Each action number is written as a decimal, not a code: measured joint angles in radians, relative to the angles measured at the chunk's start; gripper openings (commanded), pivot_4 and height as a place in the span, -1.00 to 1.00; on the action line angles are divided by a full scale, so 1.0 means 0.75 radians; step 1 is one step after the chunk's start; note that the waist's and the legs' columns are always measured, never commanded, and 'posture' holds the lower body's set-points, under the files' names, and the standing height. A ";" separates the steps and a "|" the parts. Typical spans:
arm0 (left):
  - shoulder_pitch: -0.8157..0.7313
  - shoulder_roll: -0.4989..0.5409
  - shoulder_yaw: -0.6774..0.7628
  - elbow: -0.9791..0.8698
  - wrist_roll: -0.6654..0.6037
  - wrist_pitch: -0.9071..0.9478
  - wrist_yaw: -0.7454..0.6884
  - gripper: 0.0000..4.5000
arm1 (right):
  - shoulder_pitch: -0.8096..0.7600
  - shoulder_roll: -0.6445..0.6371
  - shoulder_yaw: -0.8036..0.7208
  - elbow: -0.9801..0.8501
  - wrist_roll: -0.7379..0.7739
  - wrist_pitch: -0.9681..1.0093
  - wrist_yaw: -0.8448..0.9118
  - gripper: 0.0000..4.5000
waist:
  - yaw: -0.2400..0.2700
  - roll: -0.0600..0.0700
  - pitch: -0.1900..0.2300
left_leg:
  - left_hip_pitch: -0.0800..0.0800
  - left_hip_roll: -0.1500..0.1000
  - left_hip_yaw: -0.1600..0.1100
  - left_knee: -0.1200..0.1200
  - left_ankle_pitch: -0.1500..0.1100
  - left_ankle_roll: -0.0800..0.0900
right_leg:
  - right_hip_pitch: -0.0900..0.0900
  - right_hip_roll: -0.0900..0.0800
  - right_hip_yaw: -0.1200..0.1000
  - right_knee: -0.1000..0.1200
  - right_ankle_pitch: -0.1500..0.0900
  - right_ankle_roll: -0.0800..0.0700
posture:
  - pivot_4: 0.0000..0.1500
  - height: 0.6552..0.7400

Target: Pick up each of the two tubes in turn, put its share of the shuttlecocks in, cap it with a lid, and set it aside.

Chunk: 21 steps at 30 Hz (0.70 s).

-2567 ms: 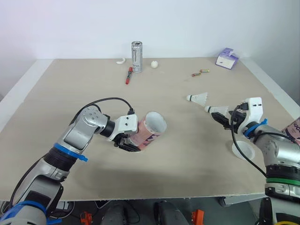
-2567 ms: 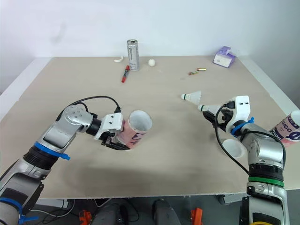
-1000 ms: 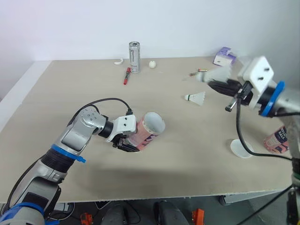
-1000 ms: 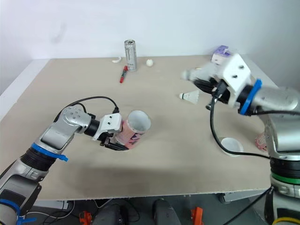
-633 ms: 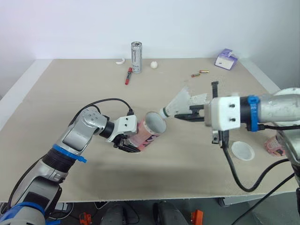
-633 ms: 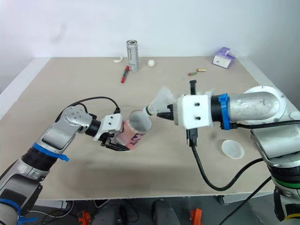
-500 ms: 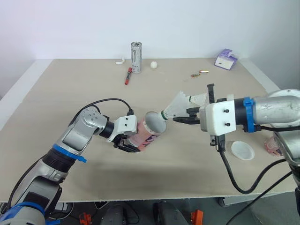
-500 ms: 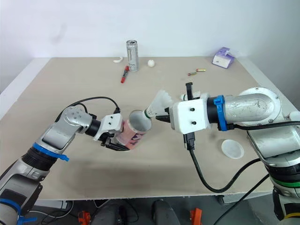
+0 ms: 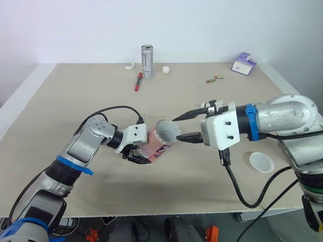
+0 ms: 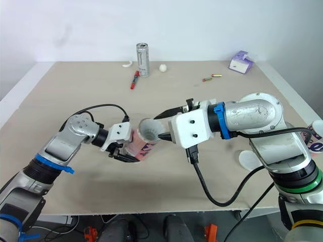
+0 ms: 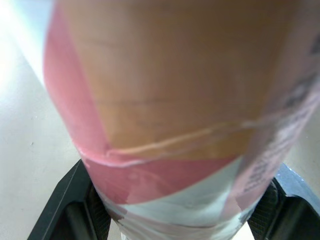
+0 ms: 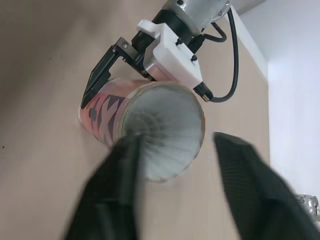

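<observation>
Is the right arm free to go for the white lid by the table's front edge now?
Probably yes. The right gripper is open at the tube mouth, holding nothing, and the lid lies bare on the table beside that arm; only the arm's cable hangs near it.

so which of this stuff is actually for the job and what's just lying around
For the job: held tube, shuttlecock in its mouth, lid, second tube.
Just lying about: can, red marker, white ball, batteries, purple box.
</observation>
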 measured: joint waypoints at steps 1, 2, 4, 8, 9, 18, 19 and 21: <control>0.000 0.000 0.000 0.000 0.000 0.000 0.000 0.33 | 0.000 0.000 -0.001 -0.002 0.016 0.025 0.000 0.74 | 0.000 0.000 0.000 | 0.000 0.000 0.000 0.000 0.000 0.000 | 0.000 0.000 0.000 0.000 0.000 0.000 | 1.00 1.00; 0.000 0.000 0.000 0.000 -0.001 0.000 0.000 0.33 | 0.001 0.002 -0.010 -0.005 0.043 0.062 -0.004 0.93 | 0.000 0.000 0.000 | 0.000 0.000 0.000 0.000 0.000 0.000 | 0.000 0.000 0.000 0.000 0.000 0.000 | 1.00 1.00; 0.000 0.000 0.000 0.000 -0.001 0.000 0.000 0.33 | 0.010 0.018 -0.057 -0.018 0.112 0.162 -0.033 0.97 | 0.000 0.000 0.000 | 0.000 0.000 0.000 0.000 0.000 0.000 | 0.000 -0.001 0.000 0.000 0.000 0.000 | 1.00 1.00; 0.000 0.000 -0.001 0.001 -0.001 0.000 0.001 0.33 | 0.057 0.064 -0.200 -0.014 0.240 0.396 -0.165 0.97 | 0.000 0.000 0.000 | 0.000 0.000 -0.001 0.000 0.000 0.000 | 0.000 -0.001 -0.001 0.000 0.001 -0.001 | 1.00 1.00; 0.000 0.000 -0.001 0.001 -0.001 0.000 0.002 0.33 | 0.072 0.083 -0.249 0.016 0.270 0.470 -0.220 0.97 | 0.000 0.000 0.000 | 0.000 0.000 0.000 0.000 0.000 0.000 | 0.000 -0.001 -0.001 0.000 0.001 -0.001 | 1.00 1.00; -0.001 0.001 -0.001 0.001 -0.002 0.000 -0.001 0.33 | 0.239 0.287 -0.508 0.509 0.270 0.649 -0.646 0.97 | -0.001 0.001 0.000 | 0.000 -0.001 0.001 0.000 0.000 0.000 | 0.000 0.000 0.002 0.000 0.004 0.005 | 1.00 1.00; -0.001 0.001 -0.001 0.001 -0.002 0.001 -0.001 0.33 | 0.235 0.306 -0.523 0.538 0.270 0.649 -0.665 0.97 | -0.001 0.001 0.000 | 0.000 -0.001 0.000 0.000 0.000 0.000 | 0.000 0.000 0.002 0.000 0.004 0.005 | 1.00 1.00; -0.002 0.002 -0.002 0.001 -0.002 0.002 -0.001 0.33 | 0.193 0.367 -0.556 0.666 0.268 0.627 -0.745 0.97 | -0.002 0.001 0.000 | 0.000 -0.001 0.000 0.000 0.000 0.000 | 0.000 0.001 0.003 0.001 0.005 0.006 | 1.00 1.00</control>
